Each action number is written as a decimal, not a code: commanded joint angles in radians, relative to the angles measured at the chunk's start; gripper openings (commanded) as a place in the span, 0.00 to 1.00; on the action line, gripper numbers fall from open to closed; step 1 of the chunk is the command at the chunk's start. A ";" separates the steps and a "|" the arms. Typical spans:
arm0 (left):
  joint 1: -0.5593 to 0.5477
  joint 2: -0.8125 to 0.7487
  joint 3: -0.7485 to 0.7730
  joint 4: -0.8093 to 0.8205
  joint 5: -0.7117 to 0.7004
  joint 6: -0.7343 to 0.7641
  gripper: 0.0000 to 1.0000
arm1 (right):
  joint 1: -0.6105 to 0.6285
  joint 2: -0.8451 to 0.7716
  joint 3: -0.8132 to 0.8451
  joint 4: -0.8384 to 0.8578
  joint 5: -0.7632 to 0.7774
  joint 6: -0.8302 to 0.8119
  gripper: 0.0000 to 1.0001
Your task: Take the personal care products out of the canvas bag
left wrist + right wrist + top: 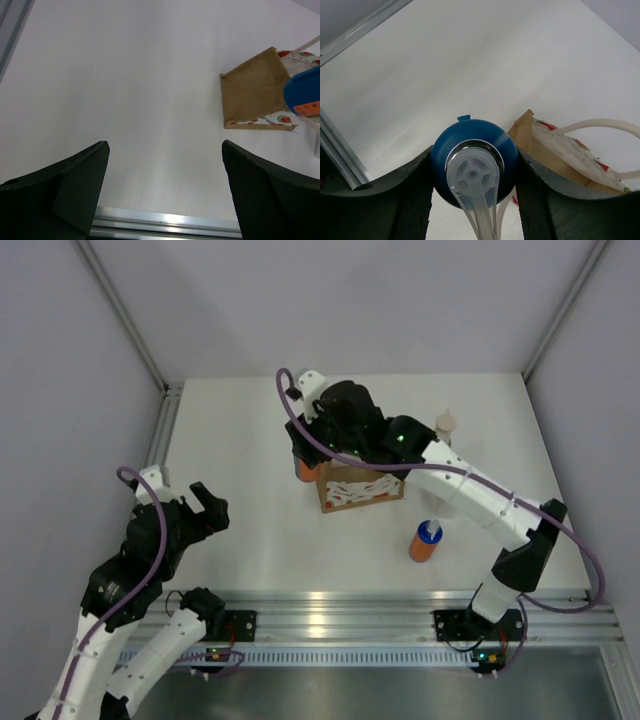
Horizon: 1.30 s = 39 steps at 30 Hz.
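Squeezed between the two fingers of the right gripper [475, 200], the blue top of an orange bottle [474, 167] fills our right wrist view. From above, only a bit of orange shows at the left back corner of the canvas bag [362, 490]; the gripper covers the rest. The right arm [470, 490] hides the inside of the bag, so we can't tell what is in it. A second orange bottle [425, 540] stands in front of the bag, to its right. A tall bottle with a cream cap [446, 426] stands behind the bag, to its right, half hidden by the arm. The left gripper [205, 508] is spread wide with nothing in it, far to the left of the bag.
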 commanded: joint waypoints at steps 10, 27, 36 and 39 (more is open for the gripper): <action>0.016 -0.009 -0.006 0.051 -0.017 -0.005 0.98 | 0.129 -0.002 -0.209 0.328 0.007 0.029 0.00; 0.021 -0.006 -0.007 0.051 -0.014 -0.003 0.98 | 0.179 -0.124 -0.667 0.704 -0.015 0.053 0.00; 0.021 0.000 -0.007 0.051 -0.011 -0.003 0.98 | 0.193 -0.183 -0.796 0.764 -0.018 0.069 0.00; 0.022 -0.001 -0.007 0.051 -0.011 -0.003 0.98 | 0.201 -0.184 -0.824 0.772 -0.021 0.062 0.00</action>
